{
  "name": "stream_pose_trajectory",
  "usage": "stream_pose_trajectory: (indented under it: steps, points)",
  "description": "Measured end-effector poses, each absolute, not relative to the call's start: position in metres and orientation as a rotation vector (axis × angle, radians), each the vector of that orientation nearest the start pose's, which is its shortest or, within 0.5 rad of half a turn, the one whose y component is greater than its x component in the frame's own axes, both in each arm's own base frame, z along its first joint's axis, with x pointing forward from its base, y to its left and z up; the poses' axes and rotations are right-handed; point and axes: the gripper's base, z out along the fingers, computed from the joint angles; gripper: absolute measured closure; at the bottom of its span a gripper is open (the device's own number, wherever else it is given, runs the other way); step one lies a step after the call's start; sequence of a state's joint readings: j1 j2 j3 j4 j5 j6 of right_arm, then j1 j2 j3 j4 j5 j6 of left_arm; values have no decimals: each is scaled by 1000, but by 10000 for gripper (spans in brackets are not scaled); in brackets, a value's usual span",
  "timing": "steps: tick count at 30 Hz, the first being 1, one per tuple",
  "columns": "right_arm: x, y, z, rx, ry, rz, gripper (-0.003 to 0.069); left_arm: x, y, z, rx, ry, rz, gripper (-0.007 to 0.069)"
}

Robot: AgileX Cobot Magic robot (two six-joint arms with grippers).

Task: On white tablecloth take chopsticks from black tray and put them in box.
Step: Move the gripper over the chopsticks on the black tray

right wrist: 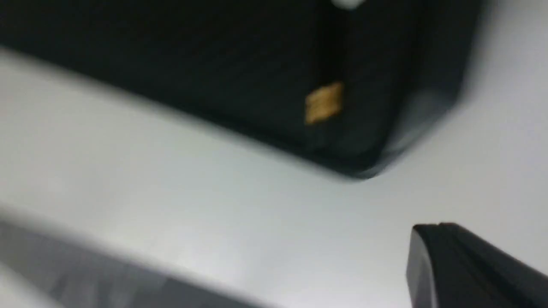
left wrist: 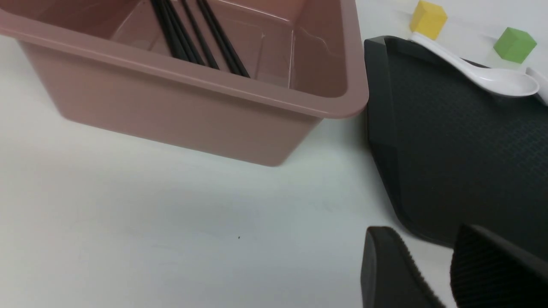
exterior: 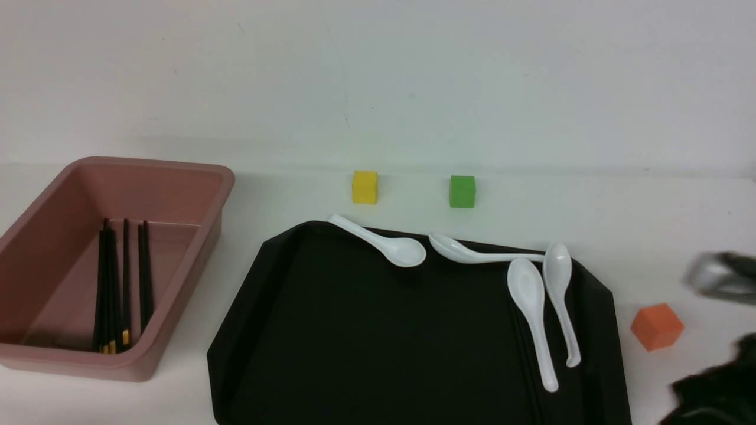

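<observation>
Your left end effector (left wrist: pixel 417 226) is released, its two fingers apart with nothing between them; your right end effector (right wrist: pixel 432 224) is clenched, fingertips together, with nothing in its grasp. In the front view, your right arm (exterior: pixel 717 386) is a dark blur at the four o'clock edge. Taking the clock from the middle of the tray (exterior: pixel 378 336) as you see it there, the box (exterior: pixel 195 260) stands on the white cloth (exterior: pixel 283 198) between nine and ten o'clock, apart from the tray. Inside the box you have several chopsticks (exterior: pixel 111 283), lying roughly side by side, the visible gold bands toward the box's six o'clock side. More dark chopsticks (exterior: pixel 522 339) lie in the tray toward three o'clock, partly hidden by a spoon; their gold band (right wrist: pixel 324 102) shows blurred in your right wrist view. One white spoon (exterior: pixel 403 252) lies across the tray's rim near twelve o'clock, and a second spoon (exterior: pixel 460 251) lies along the one o'clock side. Between two and three o'clock you see a third spoon (exterior: pixel 527 289) and a fourth spoon (exterior: pixel 558 277), both with their handles pointing toward five o'clock. On the cloth, the yellow cube (exterior: pixel 365 188) sits just before twelve, the green cube (exterior: pixel 462 192) just after, and the orange cube (exterior: pixel 657 326) at three.
</observation>
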State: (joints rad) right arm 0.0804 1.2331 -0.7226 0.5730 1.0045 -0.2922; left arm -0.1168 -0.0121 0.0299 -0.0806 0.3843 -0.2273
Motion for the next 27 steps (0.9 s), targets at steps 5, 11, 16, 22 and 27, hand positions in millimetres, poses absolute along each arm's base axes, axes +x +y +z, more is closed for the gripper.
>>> stream_pose_trajectory:
  steps: [5, 11, 16, 22, 27]
  points:
    - [215, 103, 221, -341, 2959, 751, 658, 52, -9, 169, -155, 1890, -315, 386]
    - [233, 134, 209, -161, 2943, 467, 655, 52, -9, 169, -155, 1890, -315, 386]
    - [240, 149, 197, -33, 2915, 279, 608, 52, -9, 169, -155, 1890, -315, 386]
    - [244, 155, 176, 1, 2960, 185, 451, 52, -9, 169, -155, 1890, -315, 386]
    - [249, 158, 160, 13, 2984, 161, 303, 52, -9, 169, -155, 1890, -315, 386]
